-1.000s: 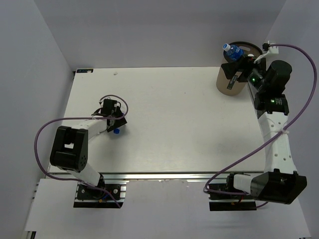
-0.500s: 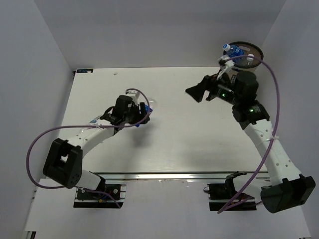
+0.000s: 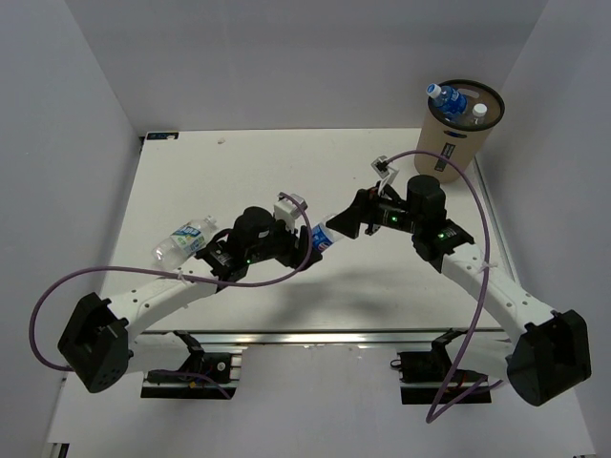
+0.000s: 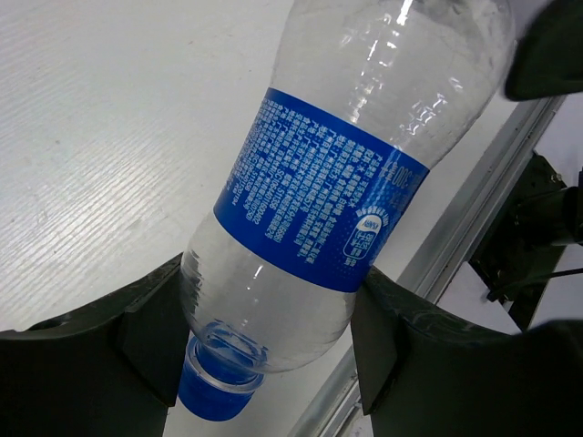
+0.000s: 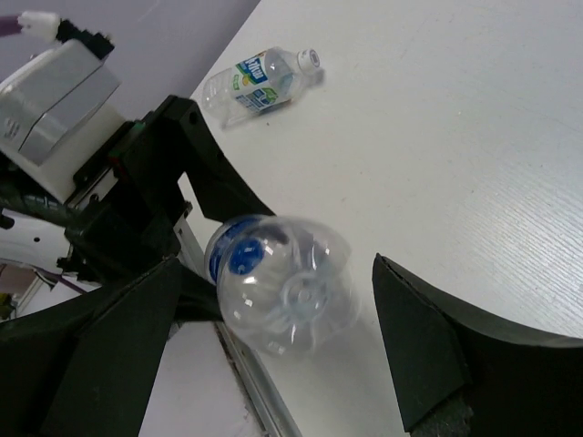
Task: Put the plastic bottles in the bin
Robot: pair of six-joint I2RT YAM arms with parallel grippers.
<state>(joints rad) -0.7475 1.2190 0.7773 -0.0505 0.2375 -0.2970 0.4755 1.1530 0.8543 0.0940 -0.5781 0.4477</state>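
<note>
The left jaws are gripping a bottle near its neck, its base pointing between the open right jaws, touching neither. The right should be closing squarely on the body before the left lets go. The bin is standing well behind the right jaws.

My left gripper now holds a water bottle at mid-table; my right gripper has left the bin and faces its base, fingers spread.

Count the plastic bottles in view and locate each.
4. A blue-capped bottle and a white-capped bottle sit in the bin. A loose bottle lies on the table, left side. The left end effector grips the held bottle over mid-table. The bin may hide others.
</note>
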